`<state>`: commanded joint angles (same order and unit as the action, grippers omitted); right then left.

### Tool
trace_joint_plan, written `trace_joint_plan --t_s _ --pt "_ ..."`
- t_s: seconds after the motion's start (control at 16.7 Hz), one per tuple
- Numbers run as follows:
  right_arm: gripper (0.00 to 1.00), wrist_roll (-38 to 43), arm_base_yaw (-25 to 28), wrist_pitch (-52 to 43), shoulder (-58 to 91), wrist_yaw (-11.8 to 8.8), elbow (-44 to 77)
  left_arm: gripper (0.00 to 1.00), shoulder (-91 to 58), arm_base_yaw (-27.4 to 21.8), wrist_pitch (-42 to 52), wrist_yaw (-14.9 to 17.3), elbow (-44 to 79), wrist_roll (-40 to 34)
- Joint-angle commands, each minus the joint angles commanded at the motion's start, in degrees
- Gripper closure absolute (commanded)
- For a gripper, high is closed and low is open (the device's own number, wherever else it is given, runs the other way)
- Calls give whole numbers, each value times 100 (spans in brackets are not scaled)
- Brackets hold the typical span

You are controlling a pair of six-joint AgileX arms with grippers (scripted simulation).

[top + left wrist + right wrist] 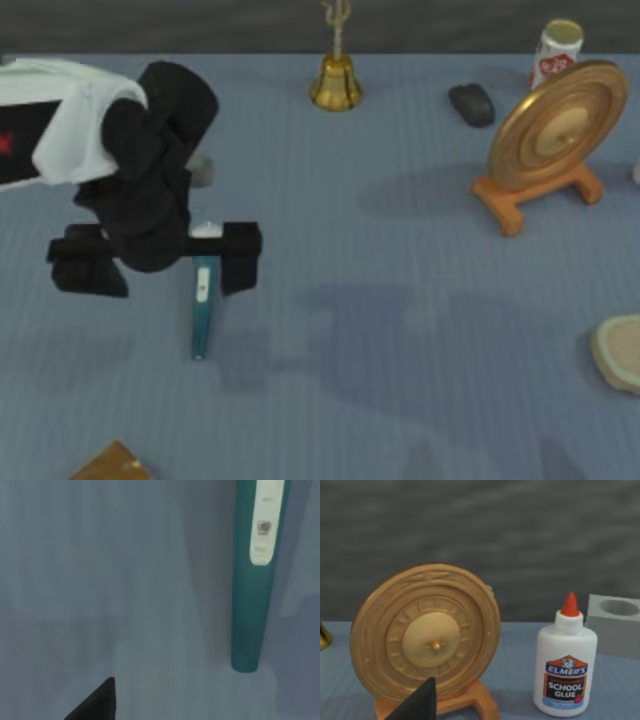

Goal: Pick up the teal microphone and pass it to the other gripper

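While the teal microphone (203, 300) lies flat on the desk (400, 330), the left tool (160, 262) is held spread astride its head at nine o'clock, ready for pinching; the right tool's state cannot be told.

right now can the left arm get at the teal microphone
Probably yes. The left end effector hangs right over the teal microphone, its fingers spread wide above the head end, and nothing lies beside the handle on the table to block a grasp.

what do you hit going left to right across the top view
left gripper → teal microphone → gold bell → dark computer mouse → round wooden disc on its stand → pale round object at the right edge
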<state>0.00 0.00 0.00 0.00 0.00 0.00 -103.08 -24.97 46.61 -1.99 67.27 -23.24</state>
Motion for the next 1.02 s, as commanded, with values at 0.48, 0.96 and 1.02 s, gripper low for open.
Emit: trace_joint_plan --t_s 0.48,0.96,1.02 --pt "0 0 0 0 0 0 0 0 -254 -36 122 -11 132 -53" --pt "0 0 0 0 0 0 0 0 -1366 -5 -1562 -2 -399 13" --pt "0 0 0 0 0 0 0 0 -1494 -1 -1736 0 -460 21"
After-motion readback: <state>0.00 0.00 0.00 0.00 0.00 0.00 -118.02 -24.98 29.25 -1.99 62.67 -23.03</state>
